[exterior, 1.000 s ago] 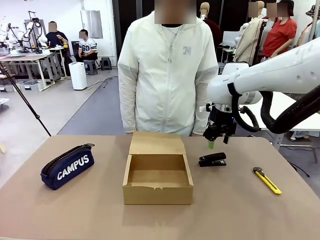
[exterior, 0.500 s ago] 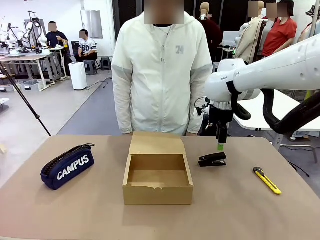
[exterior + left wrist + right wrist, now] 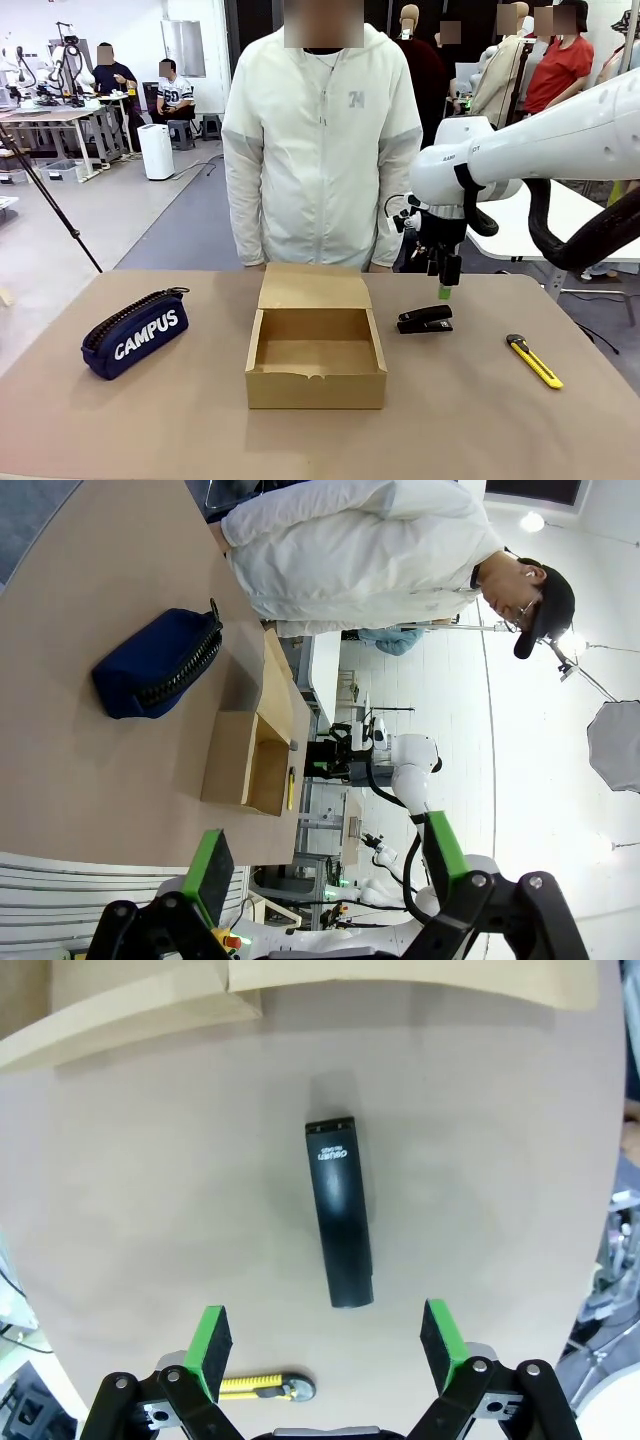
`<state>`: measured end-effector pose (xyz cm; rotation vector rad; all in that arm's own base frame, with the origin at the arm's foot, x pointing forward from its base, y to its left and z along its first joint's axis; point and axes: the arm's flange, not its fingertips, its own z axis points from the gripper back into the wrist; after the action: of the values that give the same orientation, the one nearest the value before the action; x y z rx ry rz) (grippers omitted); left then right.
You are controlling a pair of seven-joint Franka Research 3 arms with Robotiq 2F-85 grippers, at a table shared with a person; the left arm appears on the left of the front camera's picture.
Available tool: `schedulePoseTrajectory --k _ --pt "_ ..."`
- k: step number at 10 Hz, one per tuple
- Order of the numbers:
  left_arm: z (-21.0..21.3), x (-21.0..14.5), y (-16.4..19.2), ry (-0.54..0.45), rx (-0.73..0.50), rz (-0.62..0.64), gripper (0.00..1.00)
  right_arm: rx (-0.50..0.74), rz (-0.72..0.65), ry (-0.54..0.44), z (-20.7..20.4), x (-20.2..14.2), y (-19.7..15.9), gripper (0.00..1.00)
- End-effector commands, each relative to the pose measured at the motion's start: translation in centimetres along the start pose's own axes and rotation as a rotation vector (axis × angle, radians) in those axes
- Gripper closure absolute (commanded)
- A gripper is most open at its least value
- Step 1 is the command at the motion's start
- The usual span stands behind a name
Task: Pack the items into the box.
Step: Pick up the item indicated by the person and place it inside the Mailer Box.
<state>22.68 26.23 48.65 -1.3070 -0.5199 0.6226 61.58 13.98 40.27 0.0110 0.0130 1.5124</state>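
Note:
The open brown box point(image 3: 316, 355) stands mid-table with its flap lid up at the far side; it also lies in the left wrist view point(image 3: 247, 770). A navy "CAMPUS" pencil case point(image 3: 134, 333) point(image 3: 160, 662) rests to its left. Right of the box lies the small black stapler point(image 3: 425, 319) point(image 3: 339, 1211), and the yellow-and-black utility knife point(image 3: 533, 361) point(image 3: 263, 1387) is farther right. My right gripper point(image 3: 443, 288) point(image 3: 326, 1345) hangs open just above the stapler, apart from it. My left gripper point(image 3: 322, 863) is open and holds nothing, well away from the items.
A person in a white jacket point(image 3: 320, 140) stands at the table's far edge behind the box, arms at the sides. The brown tabletop point(image 3: 150, 420) is bare in front of the box and between the items.
My right gripper has turned at the wrist but stayed above the stapler. The person stepped a little left. The items have not moved.

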Motion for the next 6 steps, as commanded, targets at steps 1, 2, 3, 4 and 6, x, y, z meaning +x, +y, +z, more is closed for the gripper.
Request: schedulePoseTrajectory --k 1,2,3,4,6 --pt "0.2 -0.1 -0.1 0.003 -0.012 -0.015 0.0 -0.113 0.054 0.032 -2.1 1.3 -0.5 0.0" --pt "0.2 -0.1 -0.1 0.003 -0.012 -0.015 0.0 -0.102 0.059 0.027 -3.5 2.0 -0.8 0.0" --pt "0.2 -0.1 -0.1 0.003 -0.012 -0.015 0.0 -0.066 0.067 0.039 -4.9 2.3 -1.2 0.0" --pt "0.2 -0.1 -0.1 0.003 -0.012 -0.015 0.0 0.011 0.072 0.049 -6.3 2.6 -1.3 0.0" --pt "0.2 -0.1 -0.1 0.003 -0.012 -0.015 0.0 0.064 0.061 0.077 -8.4 3.0 -1.3 0.0"
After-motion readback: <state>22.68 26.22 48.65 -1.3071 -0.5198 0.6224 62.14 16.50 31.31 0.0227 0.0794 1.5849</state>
